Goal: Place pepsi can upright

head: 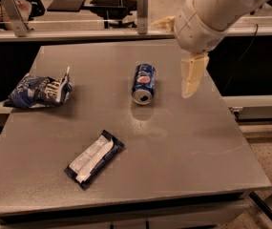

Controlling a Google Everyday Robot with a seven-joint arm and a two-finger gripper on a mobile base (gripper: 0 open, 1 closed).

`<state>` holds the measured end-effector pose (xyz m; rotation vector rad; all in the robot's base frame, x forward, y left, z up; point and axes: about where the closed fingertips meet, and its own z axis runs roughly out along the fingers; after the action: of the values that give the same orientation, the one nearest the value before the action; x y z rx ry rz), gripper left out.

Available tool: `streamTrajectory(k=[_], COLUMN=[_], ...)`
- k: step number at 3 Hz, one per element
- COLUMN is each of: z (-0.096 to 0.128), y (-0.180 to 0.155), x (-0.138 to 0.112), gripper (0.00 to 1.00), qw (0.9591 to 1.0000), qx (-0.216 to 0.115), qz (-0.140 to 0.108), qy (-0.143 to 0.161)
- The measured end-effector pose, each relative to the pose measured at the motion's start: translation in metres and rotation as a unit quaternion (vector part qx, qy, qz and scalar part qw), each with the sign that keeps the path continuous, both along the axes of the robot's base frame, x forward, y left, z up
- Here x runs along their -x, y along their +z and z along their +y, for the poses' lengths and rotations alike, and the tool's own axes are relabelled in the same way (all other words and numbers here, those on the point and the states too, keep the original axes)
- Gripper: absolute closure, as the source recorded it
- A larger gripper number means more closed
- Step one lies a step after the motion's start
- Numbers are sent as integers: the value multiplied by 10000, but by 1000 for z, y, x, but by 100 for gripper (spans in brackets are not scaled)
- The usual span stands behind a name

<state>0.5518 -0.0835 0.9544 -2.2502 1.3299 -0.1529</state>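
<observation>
The pepsi can (143, 83) is blue with the round logo and lies on its side near the middle of the grey table (183, 151), its silver end facing the front. My gripper (191, 80) hangs from the white arm coming in from the upper right. It is above the table, to the right of the can and apart from it, and holds nothing.
A blue-and-white chip bag (40, 90) lies at the table's left edge. A flat dark wrapper with a white label (94, 158) lies at the front left. A rail with metal posts (142, 5) runs behind the table.
</observation>
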Motion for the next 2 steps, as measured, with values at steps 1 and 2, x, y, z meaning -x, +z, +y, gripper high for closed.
streamTrajectory(k=[1,2], z=[27,41], y=[-24,-41], x=[-13,-21], gripper=[0,0], qw=[9889,9718], qx=[630,1056], qz=[-361,-491], qy=[1296,2049])
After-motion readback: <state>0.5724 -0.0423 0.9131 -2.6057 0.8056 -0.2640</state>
